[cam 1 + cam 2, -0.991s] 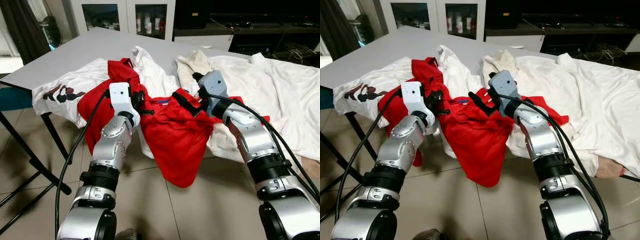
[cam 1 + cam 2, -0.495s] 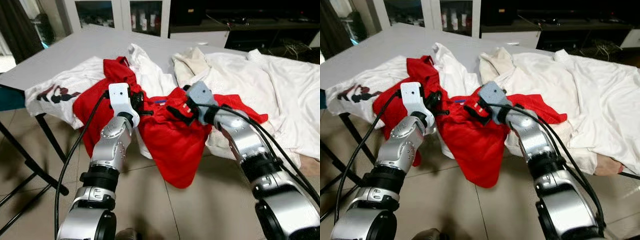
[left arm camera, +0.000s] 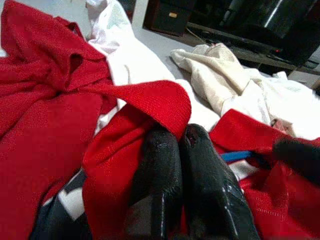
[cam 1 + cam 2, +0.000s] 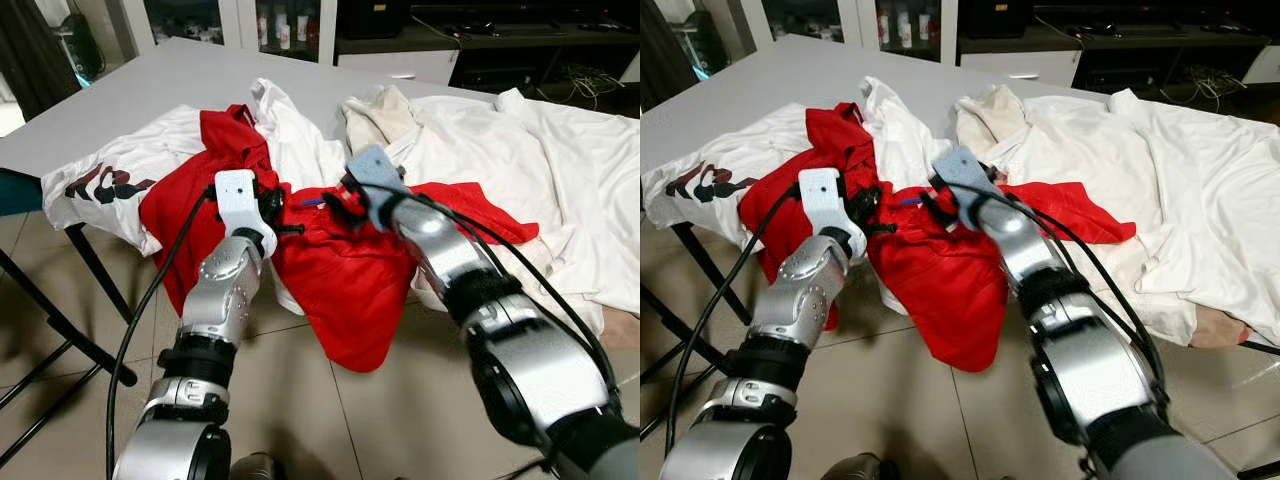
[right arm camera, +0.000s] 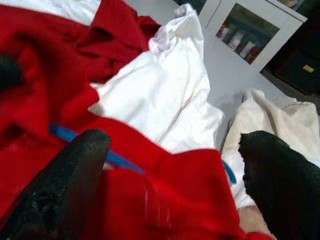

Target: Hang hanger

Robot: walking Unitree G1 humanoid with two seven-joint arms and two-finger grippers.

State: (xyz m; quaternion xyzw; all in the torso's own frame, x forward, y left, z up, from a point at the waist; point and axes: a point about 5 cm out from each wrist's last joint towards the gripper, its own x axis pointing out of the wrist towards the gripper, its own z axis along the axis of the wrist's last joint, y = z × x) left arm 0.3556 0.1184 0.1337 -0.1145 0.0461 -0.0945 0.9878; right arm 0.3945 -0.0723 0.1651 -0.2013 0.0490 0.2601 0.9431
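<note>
White clothes (image 4: 480,150) around red shirt (image 4: 350,280)

White garments (image 4: 500,150) are spread over the grey counter (image 4: 150,90), a printed white shirt (image 4: 110,180) is draped off its edge, and a glass-fronted cabinet (image 4: 240,20) is seen behind.

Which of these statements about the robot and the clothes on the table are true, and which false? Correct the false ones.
1. The left gripper is shut on the red shirt. True.
2. The right gripper is shut. False: its fingers are spread apart above the red shirt.
3. A blue hanger shows inside the red shirt. True.
4. The red shirt lies wholly on the table. False: part of it hangs over the edge toward the floor.
</note>
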